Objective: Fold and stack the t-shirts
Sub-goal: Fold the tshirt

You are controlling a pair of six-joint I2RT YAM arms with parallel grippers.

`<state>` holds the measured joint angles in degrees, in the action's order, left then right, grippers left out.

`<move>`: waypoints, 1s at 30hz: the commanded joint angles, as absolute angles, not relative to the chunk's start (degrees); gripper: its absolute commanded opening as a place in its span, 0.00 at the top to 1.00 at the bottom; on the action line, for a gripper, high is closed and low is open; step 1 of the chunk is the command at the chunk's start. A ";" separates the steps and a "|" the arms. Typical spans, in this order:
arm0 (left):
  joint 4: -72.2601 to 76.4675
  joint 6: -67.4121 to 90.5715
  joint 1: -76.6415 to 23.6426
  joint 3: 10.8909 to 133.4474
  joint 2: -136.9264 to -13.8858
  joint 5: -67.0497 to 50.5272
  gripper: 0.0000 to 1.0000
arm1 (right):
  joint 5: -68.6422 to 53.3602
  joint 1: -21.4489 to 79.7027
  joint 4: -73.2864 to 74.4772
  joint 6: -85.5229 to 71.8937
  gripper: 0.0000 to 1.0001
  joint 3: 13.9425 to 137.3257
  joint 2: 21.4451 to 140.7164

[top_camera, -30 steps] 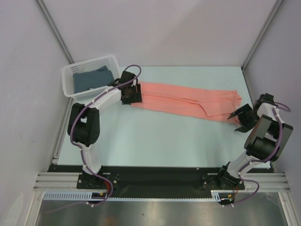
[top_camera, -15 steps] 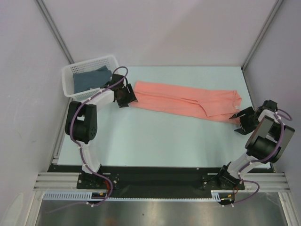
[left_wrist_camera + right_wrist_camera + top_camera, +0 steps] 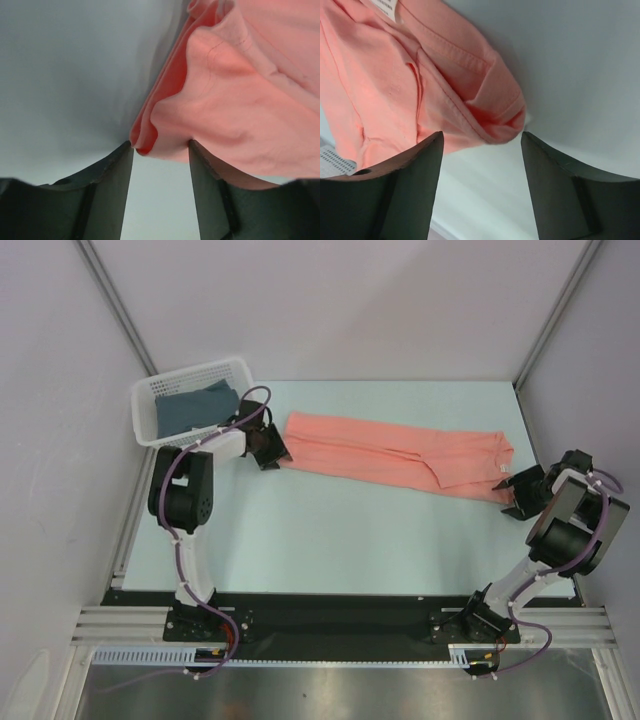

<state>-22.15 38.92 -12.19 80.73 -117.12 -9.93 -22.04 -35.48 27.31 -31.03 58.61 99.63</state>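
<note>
A basket (image 3: 145, 405) with a dark shirt (image 3: 190, 410) sits at the table's (image 3: 350, 530) far left corner. Beside it, the left tool (image 3: 160, 150) stands open and empty, fingertips bracketing one end of the stretched-out pink t-shirt (image 3: 390, 452). The right tool (image 3: 482, 137), open wider and also empty, frames the opposite end, apparently poised for a two-handed fold.
</note>
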 commanded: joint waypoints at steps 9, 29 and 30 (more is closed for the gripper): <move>-22.85 37.09 -11.78 82.71 -119.00 -9.23 1.00 | -18.38 -33.31 27.42 -24.17 0.68 67.23 106.61; -20.22 38.93 -16.42 54.24 -96.52 -6.95 1.00 | -0.09 -24.53 32.79 -20.12 1.00 84.89 114.16; -19.87 39.81 -17.57 52.58 -93.81 -6.94 1.00 | 0.00 -23.74 32.26 -21.00 1.00 85.95 115.30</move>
<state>-18.41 38.13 -14.70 56.27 -99.94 -9.61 -3.68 -25.41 36.47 -20.93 81.91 112.60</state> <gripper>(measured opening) 0.014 0.047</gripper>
